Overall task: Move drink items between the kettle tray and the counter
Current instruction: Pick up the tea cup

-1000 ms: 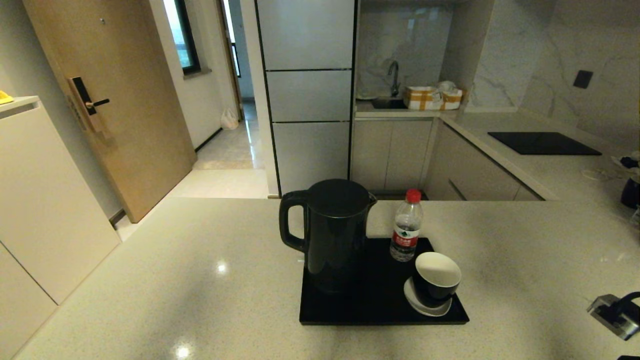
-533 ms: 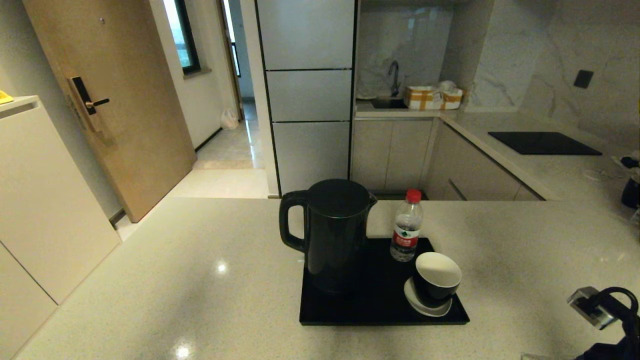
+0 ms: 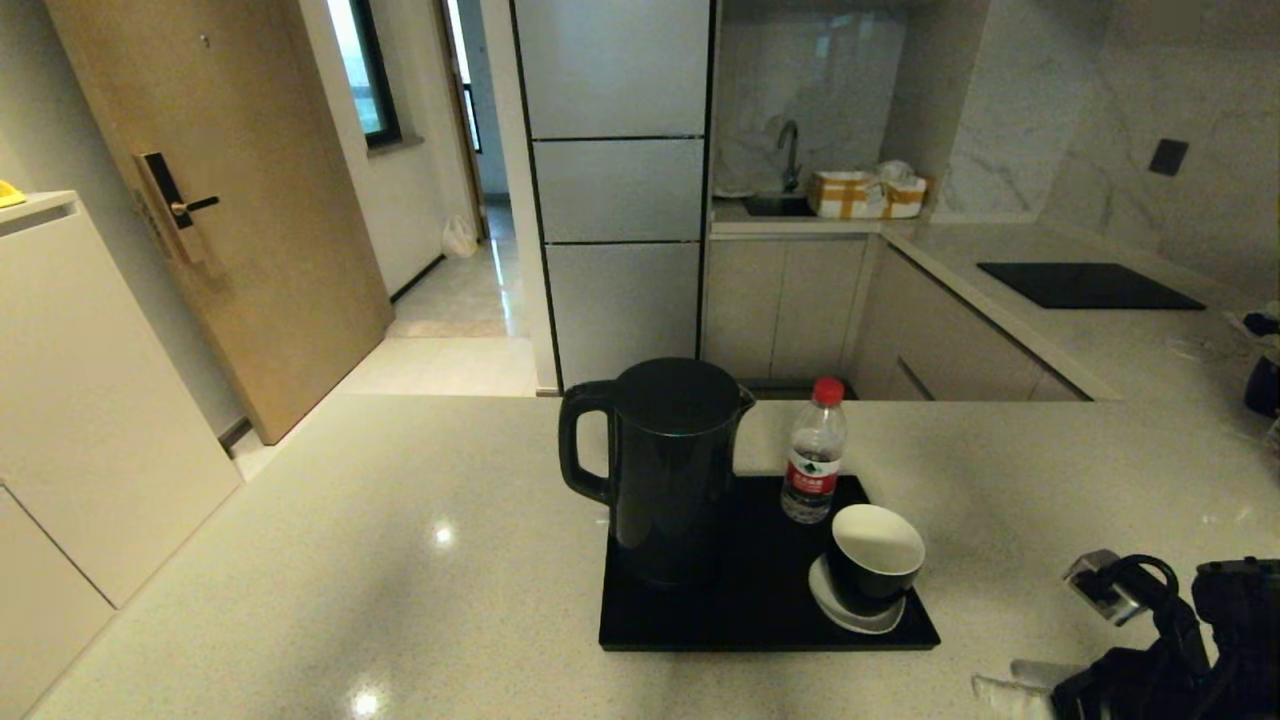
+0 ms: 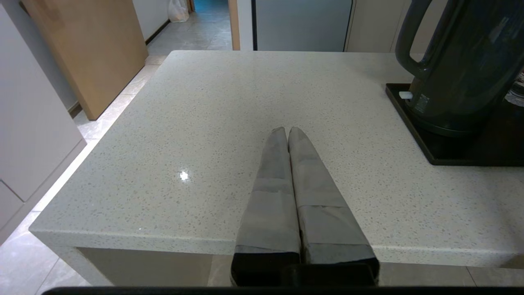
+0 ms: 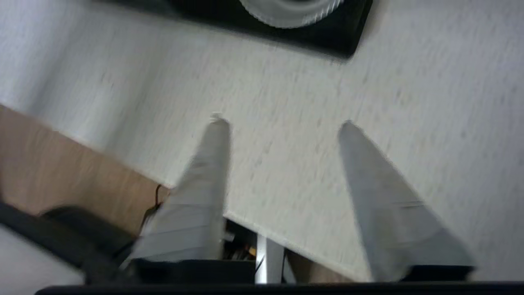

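On the kettle tray (image 3: pixel 750 620) stand the black kettle (image 3: pixel 665 470) at its left, the red-capped bottle (image 3: pixel 812 455) at the back right, and the black cup (image 3: pixel 875 555) on a white saucer (image 3: pixel 850 612) at the front right. The tray lies on the beige counter (image 3: pixel 400 540). My right gripper (image 5: pixel 282 121) is open and empty, hovering over the counter's front edge, right of the tray's near corner (image 5: pixel 344 41); its arm (image 3: pixel 1150 660) shows at the lower right. My left gripper (image 4: pixel 286 129) is shut and empty, low over the counter left of the kettle (image 4: pixel 462 69).
A black cooktop (image 3: pixel 1085 285) is set in the side counter at the far right, with a dark object (image 3: pixel 1262 385) at that edge. A sink and a checked box (image 3: pixel 865 195) are at the back. The counter's left edge drops to the floor (image 4: pixel 24 254).
My right arm has come in from the right edge, moving left along the counter's front toward the tray. The kettle, bottle and cup have not moved.
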